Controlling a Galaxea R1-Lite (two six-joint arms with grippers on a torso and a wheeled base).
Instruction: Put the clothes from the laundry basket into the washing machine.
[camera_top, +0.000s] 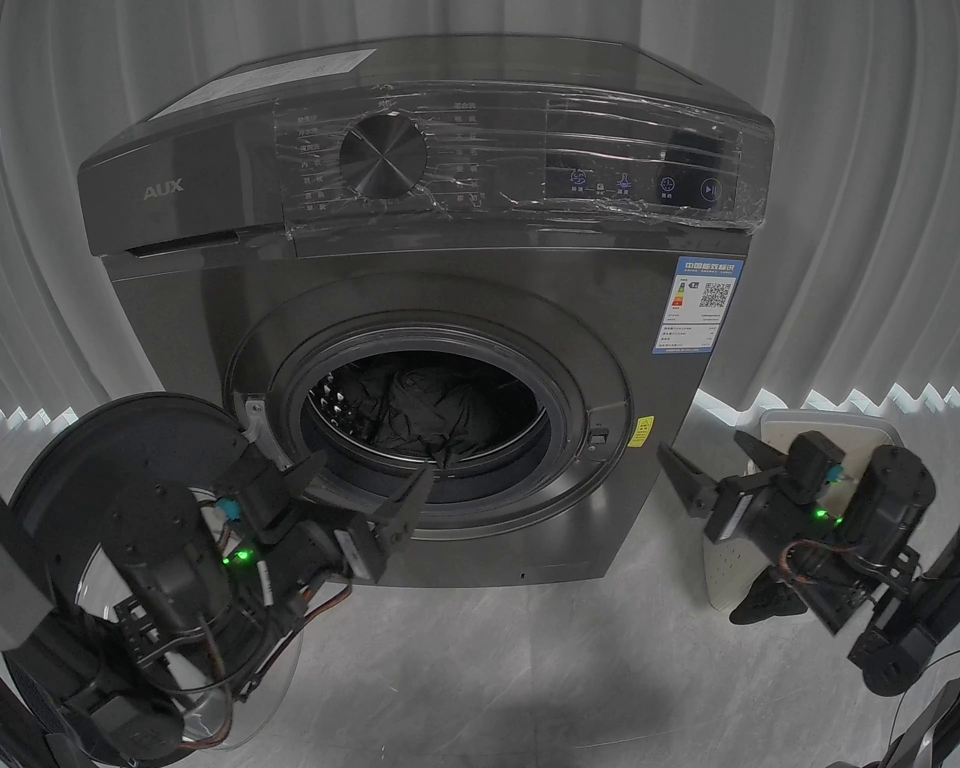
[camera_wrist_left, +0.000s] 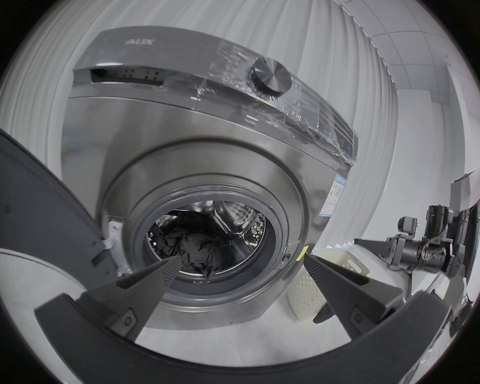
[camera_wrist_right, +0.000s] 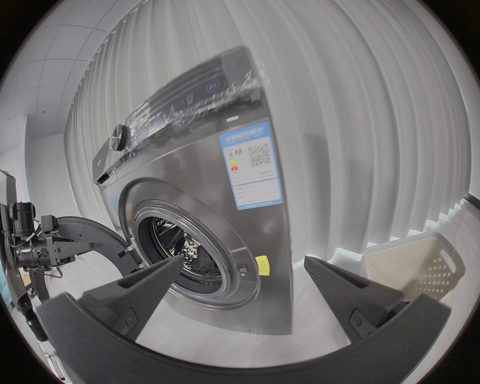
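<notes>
Head view: clothes (camera_top: 430, 405) dim, perhaps bunched, in drum (camera_top: 330, 395).

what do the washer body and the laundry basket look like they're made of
Washing machine body: seemingly painted or brushed metal, dark grey, with a soft sheen and blurred reflections. Laundry basket: looks like pale matte plastic, moulded with rows of small holes and a handle slot.

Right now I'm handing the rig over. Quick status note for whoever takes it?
Left gripper: open, empty, in front of the washer mouth.
Right gripper: open, empty, by the basket, right of the washer.
Door: open, swung left.
Done: dark clothes lie inside the washer.
Left: check the basket, since its inside is partly hidden, and load anything that remains.
</notes>
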